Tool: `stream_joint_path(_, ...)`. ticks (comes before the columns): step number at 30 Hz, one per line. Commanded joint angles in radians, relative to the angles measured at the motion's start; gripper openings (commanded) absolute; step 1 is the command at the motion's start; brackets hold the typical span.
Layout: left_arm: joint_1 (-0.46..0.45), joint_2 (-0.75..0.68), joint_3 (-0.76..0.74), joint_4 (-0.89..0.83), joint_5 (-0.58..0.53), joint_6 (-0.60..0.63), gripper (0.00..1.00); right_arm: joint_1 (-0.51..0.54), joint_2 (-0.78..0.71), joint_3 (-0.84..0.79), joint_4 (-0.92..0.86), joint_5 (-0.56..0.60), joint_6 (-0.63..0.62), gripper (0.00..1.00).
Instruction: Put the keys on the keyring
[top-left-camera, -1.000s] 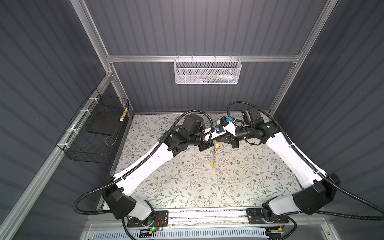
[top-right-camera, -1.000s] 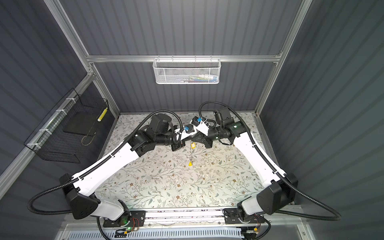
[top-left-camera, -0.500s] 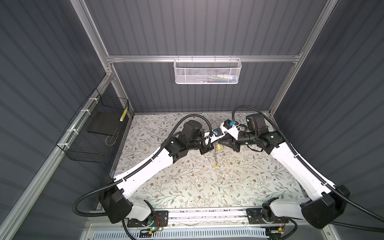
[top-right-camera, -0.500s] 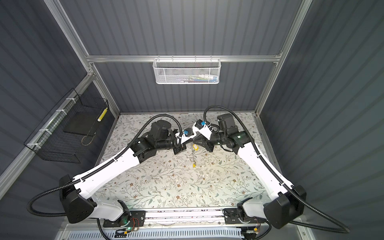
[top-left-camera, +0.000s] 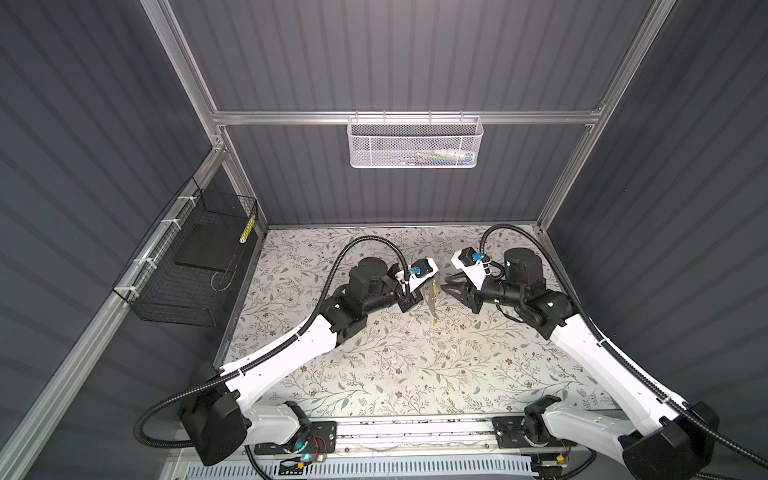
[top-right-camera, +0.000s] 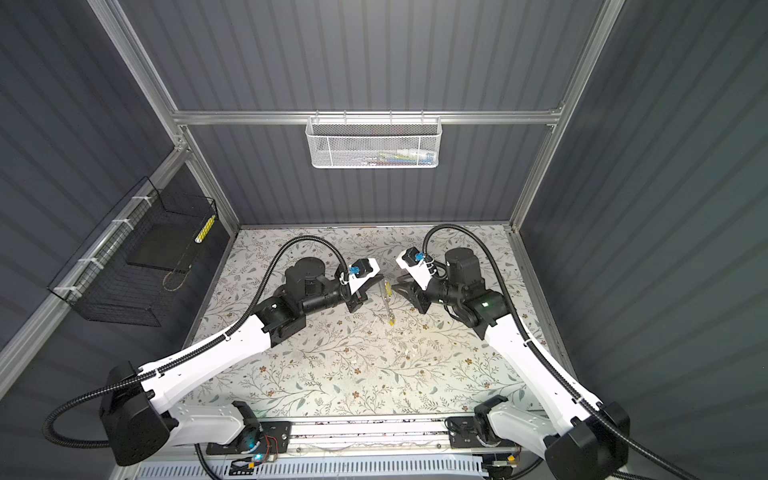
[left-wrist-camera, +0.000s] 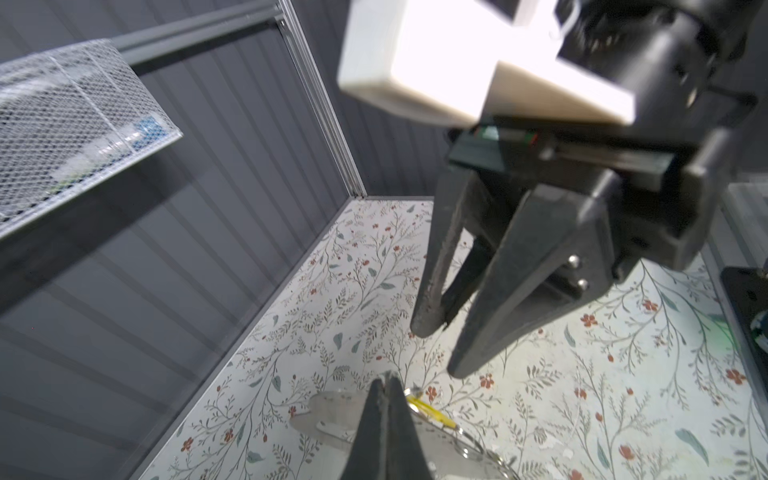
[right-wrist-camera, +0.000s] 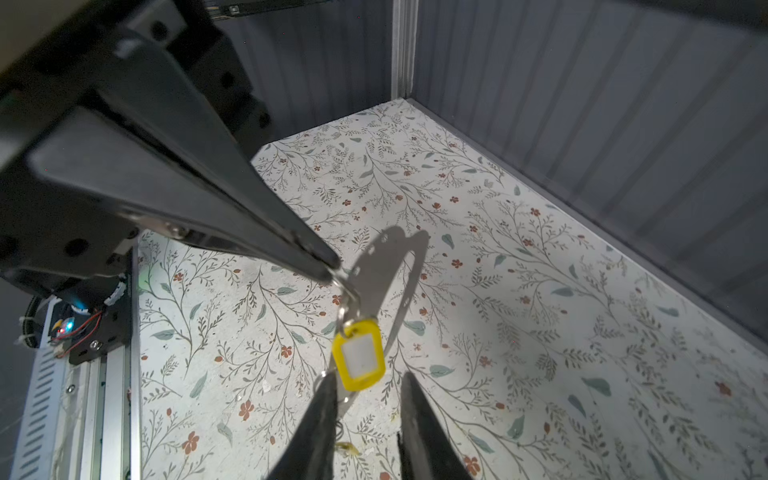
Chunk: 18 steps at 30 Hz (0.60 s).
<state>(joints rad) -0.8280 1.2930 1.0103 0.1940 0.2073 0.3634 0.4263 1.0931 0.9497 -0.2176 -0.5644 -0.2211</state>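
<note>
My left gripper (top-left-camera: 424, 291) (left-wrist-camera: 386, 384) is shut on the edge of the keyring (right-wrist-camera: 392, 257) (left-wrist-camera: 332, 409), a flat grey oval loop held upright above the floral mat in both top views (top-right-camera: 388, 300). One of the keys (right-wrist-camera: 360, 354) (top-right-camera: 387, 287), a yellow tag, hangs from the loop by a small wire ring beside the left fingertips. A second yellow key (top-left-camera: 434, 320) (top-right-camera: 390, 321) dangles at the loop's lower end. My right gripper (right-wrist-camera: 368, 399) (top-left-camera: 444, 289) is open just short of the hanging tag, not touching it.
A white mesh basket (top-left-camera: 414, 143) hangs on the back wall. A black wire basket (top-left-camera: 195, 257) is fixed to the left wall. The arm-base rail (top-left-camera: 415, 432) runs along the front edge of the floral mat (top-left-camera: 395, 374).
The right gripper has opened, let go of the yellow key and pulled back to the right. The left gripper still holds the keyring and has shifted slightly.
</note>
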Motion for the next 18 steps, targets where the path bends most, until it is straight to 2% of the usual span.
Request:
stream_joint_path(1,0.001,-0.033,-0.081,0.269,0.001,-0.076,0.0,0.002,-0.043,-0.058,0.204,0.023,0.129,0.29)
stream_joint_path(4,0.001,-0.037,-0.132,0.379,0.008,-0.103,0.0,0.003,-0.05,-0.083,0.265,-0.016,0.171,0.3)
stream_joint_path(9,0.001,-0.004,-0.198,0.57,0.034,-0.174,0.0,0.002,-0.028,-0.075,0.285,-0.08,0.173,0.29)
stream_joint_path(18,0.021,0.075,-0.2,0.702,0.091,-0.261,0.0,0.002,-0.016,-0.077,0.289,-0.096,0.166,0.25)
